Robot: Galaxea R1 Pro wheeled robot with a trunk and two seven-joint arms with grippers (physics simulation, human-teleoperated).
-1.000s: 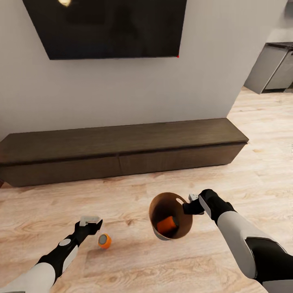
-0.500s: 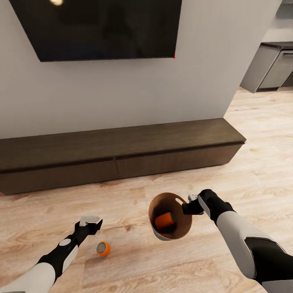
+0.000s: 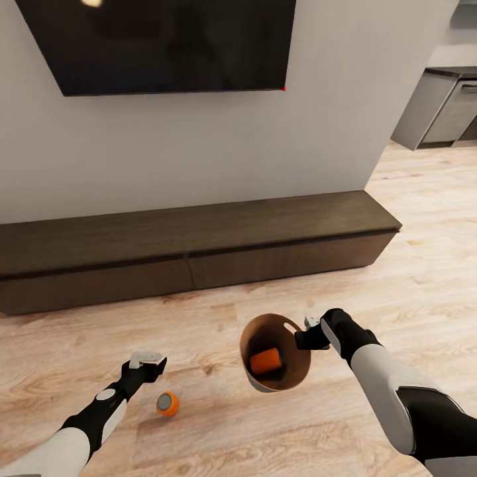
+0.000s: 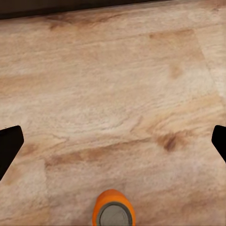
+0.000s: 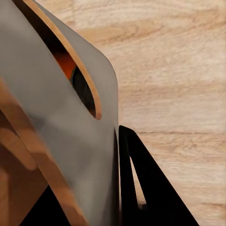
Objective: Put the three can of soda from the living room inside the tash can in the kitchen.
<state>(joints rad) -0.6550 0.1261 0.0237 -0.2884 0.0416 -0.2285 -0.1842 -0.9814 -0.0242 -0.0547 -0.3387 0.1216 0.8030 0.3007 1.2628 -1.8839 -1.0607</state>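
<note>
My right gripper (image 3: 306,333) is shut on the rim of the grey trash can (image 3: 299,372), holding it tilted above the light wood floor with its brown inside facing me. One orange soda can (image 3: 266,361) lies inside it, and shows through the bin's handle hole (image 5: 66,63) in the right wrist view. A second orange soda can (image 3: 167,403) lies on the floor just to the near side of my open left gripper (image 3: 149,361). That can (image 4: 113,213) sits between and short of the wide-spread fingertips (image 4: 9,143). The blue can is out of view.
The long low dark-brown cabinet (image 3: 192,245) runs along the wall ahead, under the black wall screen (image 3: 165,40). Grey kitchen units (image 3: 444,106) stand at the far right. Bare wood floor (image 3: 424,252) stretches to the right.
The whole picture has shifted left, so the camera turned a little right. The floor can now sits slightly nearer me relative to the left gripper. The bin stays held.
</note>
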